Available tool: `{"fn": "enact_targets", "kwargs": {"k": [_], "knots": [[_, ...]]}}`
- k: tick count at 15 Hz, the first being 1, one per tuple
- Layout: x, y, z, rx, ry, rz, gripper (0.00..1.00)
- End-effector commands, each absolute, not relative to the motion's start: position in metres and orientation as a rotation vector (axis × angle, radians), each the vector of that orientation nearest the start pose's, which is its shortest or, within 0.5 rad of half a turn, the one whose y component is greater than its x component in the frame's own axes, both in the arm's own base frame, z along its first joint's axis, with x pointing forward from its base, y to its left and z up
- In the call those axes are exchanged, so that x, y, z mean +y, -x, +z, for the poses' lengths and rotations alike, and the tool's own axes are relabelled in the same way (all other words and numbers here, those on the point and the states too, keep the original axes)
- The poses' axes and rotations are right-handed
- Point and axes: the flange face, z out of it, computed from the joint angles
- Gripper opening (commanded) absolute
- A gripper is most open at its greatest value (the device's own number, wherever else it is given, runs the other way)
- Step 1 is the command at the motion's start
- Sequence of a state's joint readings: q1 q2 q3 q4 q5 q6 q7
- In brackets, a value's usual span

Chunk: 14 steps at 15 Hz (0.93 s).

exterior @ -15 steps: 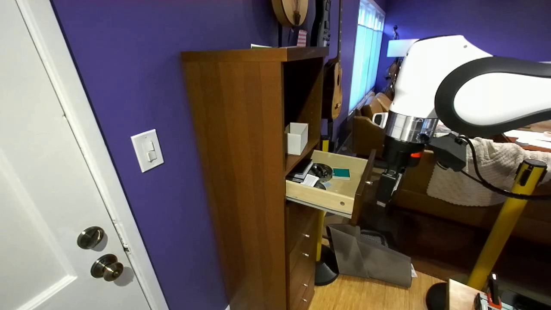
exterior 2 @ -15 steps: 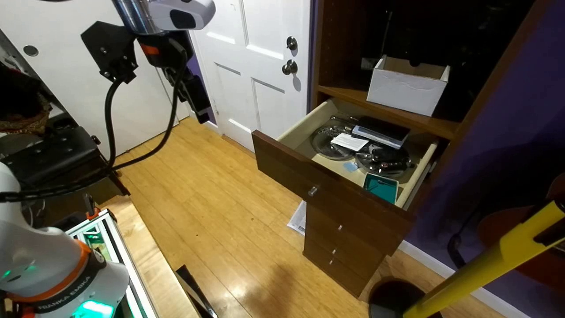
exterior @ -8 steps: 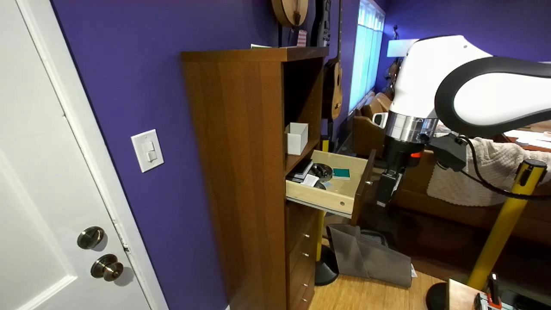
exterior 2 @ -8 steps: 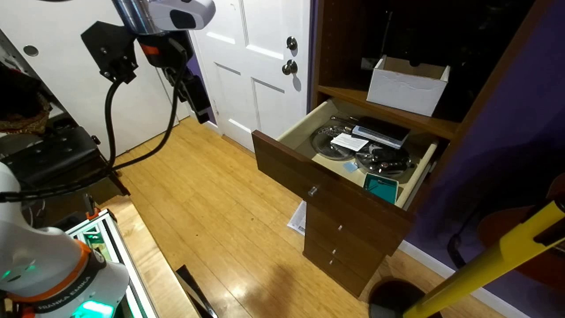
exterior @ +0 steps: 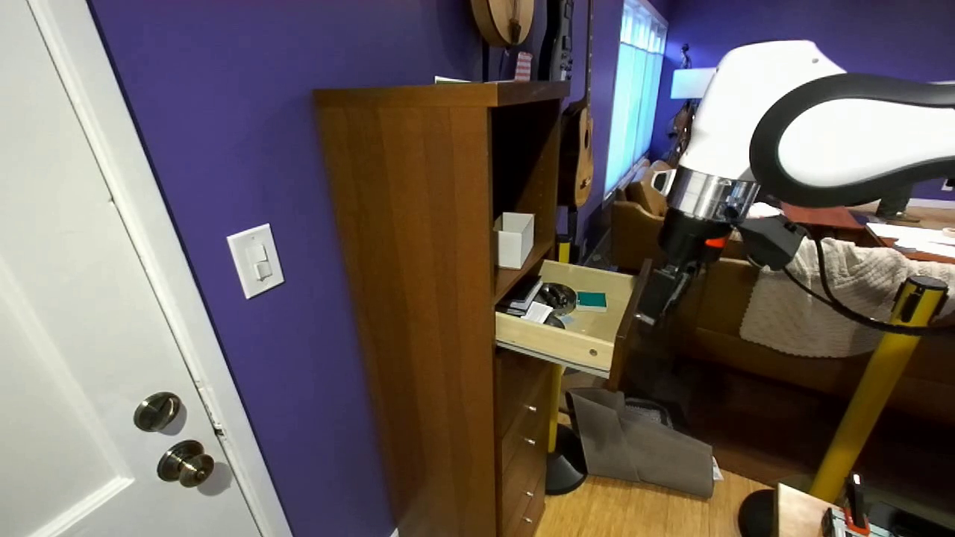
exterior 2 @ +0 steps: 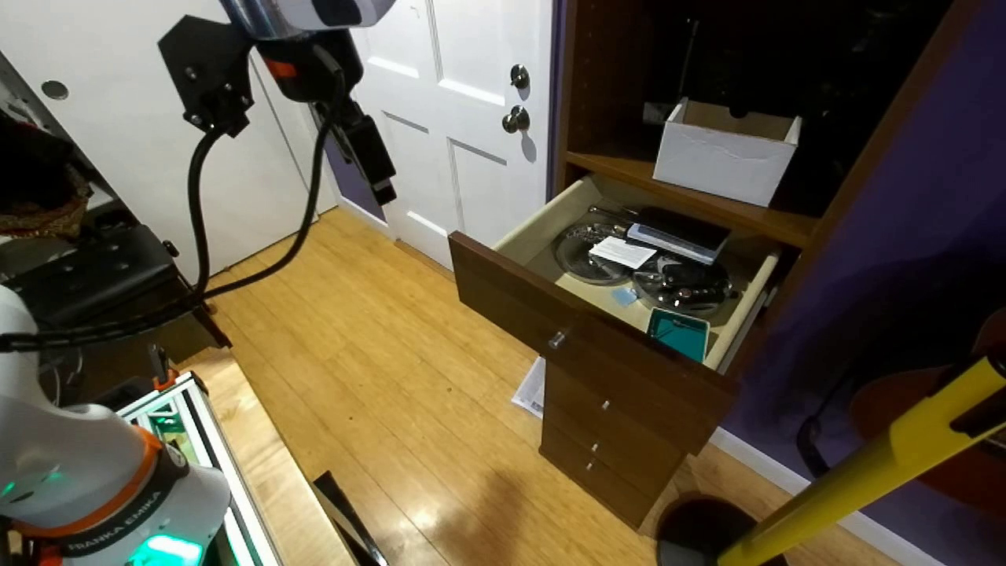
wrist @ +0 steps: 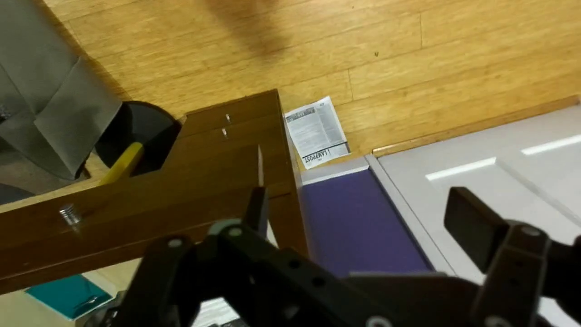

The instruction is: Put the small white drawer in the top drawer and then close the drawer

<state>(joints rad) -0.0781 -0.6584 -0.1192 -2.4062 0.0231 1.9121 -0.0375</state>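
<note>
The small white drawer (exterior: 515, 240) is a white, open-topped box standing on the cabinet shelf just above the top drawer; it also shows in an exterior view (exterior 2: 725, 161). In the wrist view I cannot make it out. The top drawer (exterior: 556, 341) is pulled far out; its brown front with a metal knob shows in an exterior view (exterior 2: 503, 287) and at lower left in the wrist view (wrist: 136, 213). My gripper (wrist: 365, 209) is open and empty, its fingers wide apart. In both exterior views the gripper (exterior: 656, 298) (exterior 2: 376, 169) hangs outside the drawer, on its front side.
Inside the drawer lie a teal tray (exterior 2: 680, 334), a white card (exterior 2: 622, 252), a dark book-like item (exterior 2: 682, 233) and round clear containers (exterior 2: 593, 253). A yellow post (exterior 2: 872, 464) stands beside the cabinet. A white door (exterior 2: 471, 118) lies behind. Grey sheet material (exterior: 642, 447) is on the floor.
In the last half second the arm has risen a little and my gripper has moved nearer the drawer front and tilted. The white box and the drawer have not moved.
</note>
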Motion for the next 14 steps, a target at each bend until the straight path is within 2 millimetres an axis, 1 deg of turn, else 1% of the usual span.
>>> {"fn": "enact_targets", "kwargs": {"k": [1,4,9,11,14], "knots": [[-0.119,-0.386,0.579,0.419,2.980,-0.355,1.00],[-0.151,-0.404,0.599,0.594,2.898,-0.444,1.00],[-0.199,-0.440,0.617,0.838,2.747,-0.602,1.00],[-0.215,-0.456,0.620,0.926,2.690,-0.629,1.00],[-0.236,-0.486,0.616,1.095,2.611,-0.652,1.00]]}}
